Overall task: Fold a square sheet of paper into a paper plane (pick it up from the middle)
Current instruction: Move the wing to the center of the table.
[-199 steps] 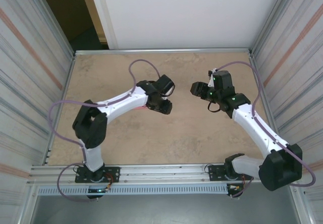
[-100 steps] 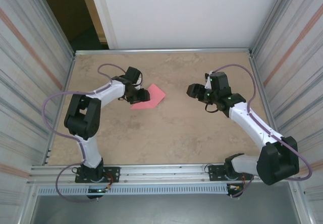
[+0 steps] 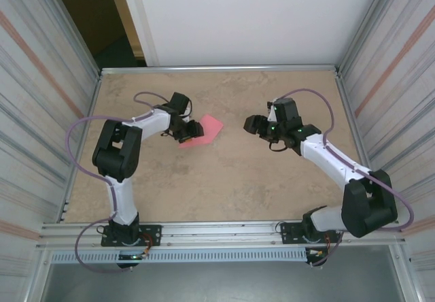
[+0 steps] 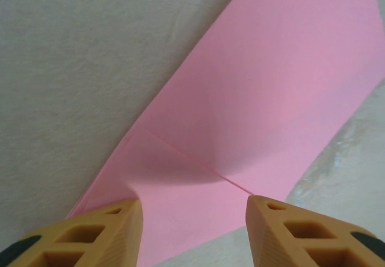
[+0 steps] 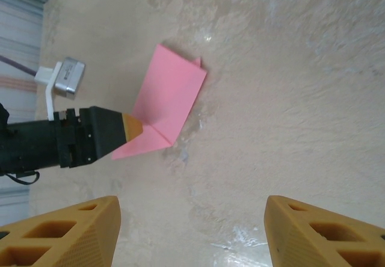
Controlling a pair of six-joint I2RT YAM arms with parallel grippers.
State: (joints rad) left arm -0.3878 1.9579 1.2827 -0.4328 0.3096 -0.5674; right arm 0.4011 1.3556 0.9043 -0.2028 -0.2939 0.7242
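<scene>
Paper [image 4: 271, 86] thin, matt, creased; table [image 3: 238, 179] smooth, mottled.

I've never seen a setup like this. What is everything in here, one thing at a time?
sheet of paper: one, pink-red, creased, lying on the table left of centre.
table: one, mottled beige, under everything.
side walls: two, pale with grey and orange-brown stripes, left and right.
back panel: one, white, behind the table.
cables: two, purple, one looping along each arm.
left arm: one, white and black, at the paper; jaws open, tan fingers over its edge.
right arm: one, white and black, right of the paper, apart from it; jaws open, empty.
</scene>
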